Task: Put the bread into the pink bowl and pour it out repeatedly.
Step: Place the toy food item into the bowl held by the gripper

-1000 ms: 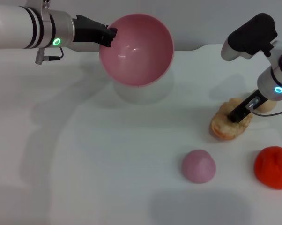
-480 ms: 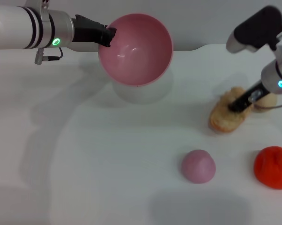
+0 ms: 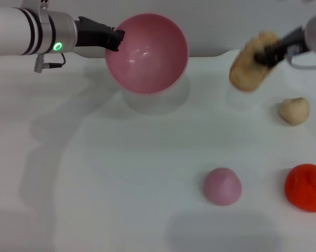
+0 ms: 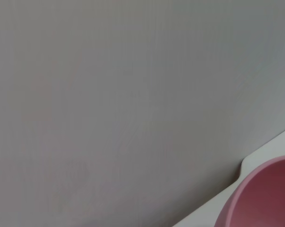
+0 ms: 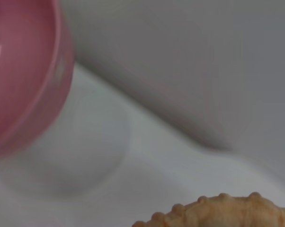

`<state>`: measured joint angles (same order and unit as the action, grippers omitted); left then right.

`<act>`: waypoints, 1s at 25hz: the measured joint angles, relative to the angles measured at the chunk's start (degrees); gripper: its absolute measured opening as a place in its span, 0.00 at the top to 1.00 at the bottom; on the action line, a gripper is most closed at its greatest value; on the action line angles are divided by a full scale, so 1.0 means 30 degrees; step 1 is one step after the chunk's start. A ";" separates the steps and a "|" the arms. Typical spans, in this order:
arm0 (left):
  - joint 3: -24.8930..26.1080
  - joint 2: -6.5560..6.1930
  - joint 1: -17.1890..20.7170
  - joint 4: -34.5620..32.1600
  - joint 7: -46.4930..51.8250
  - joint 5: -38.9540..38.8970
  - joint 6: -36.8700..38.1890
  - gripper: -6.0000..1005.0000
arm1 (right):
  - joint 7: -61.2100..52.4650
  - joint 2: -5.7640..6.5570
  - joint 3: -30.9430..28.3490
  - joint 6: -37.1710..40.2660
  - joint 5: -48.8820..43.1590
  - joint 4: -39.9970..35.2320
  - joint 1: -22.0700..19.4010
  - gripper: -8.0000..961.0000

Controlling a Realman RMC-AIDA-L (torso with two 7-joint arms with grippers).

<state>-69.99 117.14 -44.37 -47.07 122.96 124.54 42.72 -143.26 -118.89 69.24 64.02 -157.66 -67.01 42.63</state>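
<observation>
The pink bowl (image 3: 147, 52) hangs tilted above the far side of the table, its opening facing the head camera and nothing inside it. My left gripper (image 3: 114, 39) is shut on its left rim. The bowl's edge also shows in the left wrist view (image 4: 263, 196) and in the right wrist view (image 5: 24, 71). The bread (image 3: 251, 67), tan and ridged, is lifted off the table at the far right, with my right gripper (image 3: 268, 54) shut on it. Its ridged edge shows in the right wrist view (image 5: 218, 213).
A small beige lump (image 3: 294, 111) lies on the white table (image 3: 121, 173) at the right. A red-orange lump (image 3: 306, 187) sits near the right edge, and a small pink dome (image 3: 222, 186) lies toward the front, right of centre.
My right gripper has lifted the bread off the table and carried it up and toward the back. The beige lump beside it is now uncovered. The bowl has shifted slightly left and up.
</observation>
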 joint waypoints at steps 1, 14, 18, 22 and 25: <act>0.0008 -0.0001 0.0007 0.0018 0.0001 0.0000 -0.0001 0.95 | 0.0000 -0.0005 0.0000 0.0018 0.0049 -0.0680 -0.0102 0.79; -0.0054 0.0055 0.0018 0.0340 0.0277 0.0000 0.0117 0.95 | 0.0166 -0.0025 0.1012 0.0198 0.0896 -0.8379 0.0018 0.84; -0.0193 0.0091 0.0027 0.0345 0.0532 0.0000 0.0196 0.95 | 0.0481 -0.0035 0.2616 0.0156 0.1351 -0.7610 0.0592 0.84; -0.0313 0.0130 0.0026 0.0345 0.0655 0.0000 0.0351 0.95 | 0.0515 -0.0037 0.4177 -0.0092 0.1481 -0.6488 0.0937 0.84; -0.0398 0.0172 0.0008 0.0345 0.0681 0.0000 0.0404 0.95 | 0.0622 -0.0037 0.5277 -0.0176 0.1937 -0.5706 0.1161 0.85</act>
<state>-71.19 117.66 -44.35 -46.03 125.00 124.54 43.94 -141.39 -119.00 85.07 63.49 -151.85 -84.13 46.12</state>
